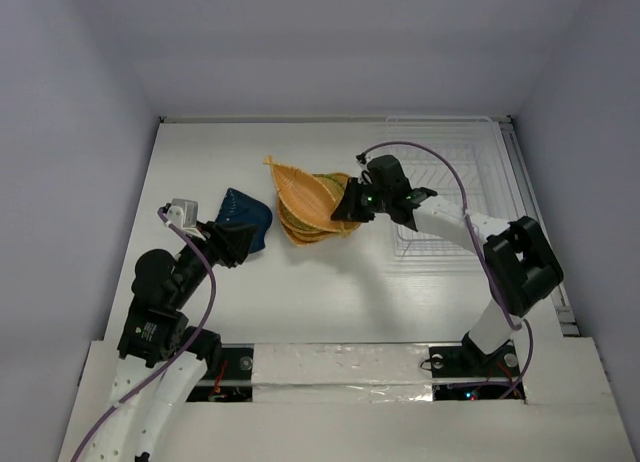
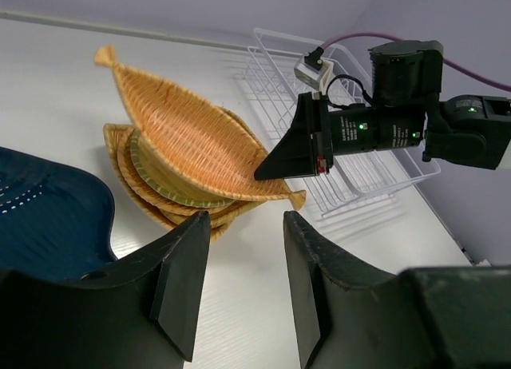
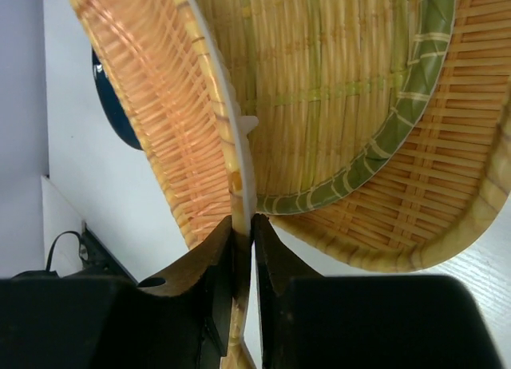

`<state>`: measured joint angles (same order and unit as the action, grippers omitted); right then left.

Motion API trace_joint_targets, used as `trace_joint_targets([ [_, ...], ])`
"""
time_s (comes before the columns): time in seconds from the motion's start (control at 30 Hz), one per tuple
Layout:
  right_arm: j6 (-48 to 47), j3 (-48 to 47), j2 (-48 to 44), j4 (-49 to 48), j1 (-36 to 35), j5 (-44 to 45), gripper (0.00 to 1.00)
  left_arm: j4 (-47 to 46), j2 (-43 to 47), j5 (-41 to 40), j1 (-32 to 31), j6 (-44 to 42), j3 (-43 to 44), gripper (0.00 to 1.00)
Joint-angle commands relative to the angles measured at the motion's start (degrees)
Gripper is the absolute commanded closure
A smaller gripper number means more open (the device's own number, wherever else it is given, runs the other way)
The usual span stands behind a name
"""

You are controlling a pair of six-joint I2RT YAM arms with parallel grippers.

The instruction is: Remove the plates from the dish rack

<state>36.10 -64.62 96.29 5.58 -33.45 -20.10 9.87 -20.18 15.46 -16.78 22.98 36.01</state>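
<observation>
The right gripper (image 3: 243,221) has its two black fingers squeezed almost together on the thin rim of the orange leaf-shaped woven plate (image 2: 192,137). It holds that rim near one pointed end. The plate is held up at a tilt above the pile of orange woven plates (image 2: 148,205) just in front of the fingers. Close beside the pinched rim I can see a round woven plate with a green rim (image 3: 363,157) in that pile. The white wire dish rack (image 2: 351,195) is behind this gripper, and I see no plates in it. The left gripper (image 2: 243,235) has its fingers partly apart with nothing between them, only the white table (image 1: 330,292). The dark blue plate (image 2: 40,217) lies just to its left, very near one finger. I think the leaf plate is light and stiff. But the weave is bumpy and the rim is thin, so it could twist or slip when pinched at one end. Holding it at the middle of a long side looks safer. I cannot find any words or labels to read.
</observation>
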Motion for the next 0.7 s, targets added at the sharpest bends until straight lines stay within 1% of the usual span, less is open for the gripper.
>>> trace_joint_targets([
  [0.0, -1.0, -0.4, 0.1, -3.1, -0.4, -0.9, 0.80, -2.8, -0.6, 1.1, 0.3, -0.6, -0.1, 0.61],
  [0.2, -1.8, -0.9, -0.5, -1.1, -0.4, 0.1, 0.78, -2.8, -0.4, 1.1, 0.3, -0.6, -0.1, 0.61],
  [0.27, -1.7, -0.4, -1.1, -1.1, -0.4, 0.7, 0.75, -2.8, -0.4, 1.2, 0.3, -0.6, -0.1, 0.61],
  [0.3, -1.9, -0.4, -1.4, -0.8, -0.4, 0.9, 0.71, -2.8, -0.4, 1.1, 0.3, -0.7, -0.1, 0.61],
  [0.47, -1.9, -0.4, -2.5, -0.7, -0.4, 3.4, 0.64, -2.9, -0.3, 1.3, 0.3, -0.6, -0.1, 0.61],
  [0.5, -1.9, -0.4, -2.4, -0.7, -0.4, 3.7, 0.60, -2.8, -0.3, 1.3, 0.3, -0.6, -0.1, 0.61],
  [0.57, -1.9, -0.7, -2.2, -0.7, -0.4, 5.2, 0.57, -2.8, -0.4, 1.2, 0.3, -0.7, -0.1, 0.61],
  [0.6, -2.1, -0.8, -2.3, -0.7, -0.4, 5.8, 0.50, -2.8, -0.3, 1.3, 0.3, -0.6, -0.1, 0.61],
  [0.67, -2.3, -0.7, -3.4, -0.2, -0.4, 9.1, 0.39, -2.8, -0.3, 1.2, 0.3, -0.7, -0.1, 0.61],
])
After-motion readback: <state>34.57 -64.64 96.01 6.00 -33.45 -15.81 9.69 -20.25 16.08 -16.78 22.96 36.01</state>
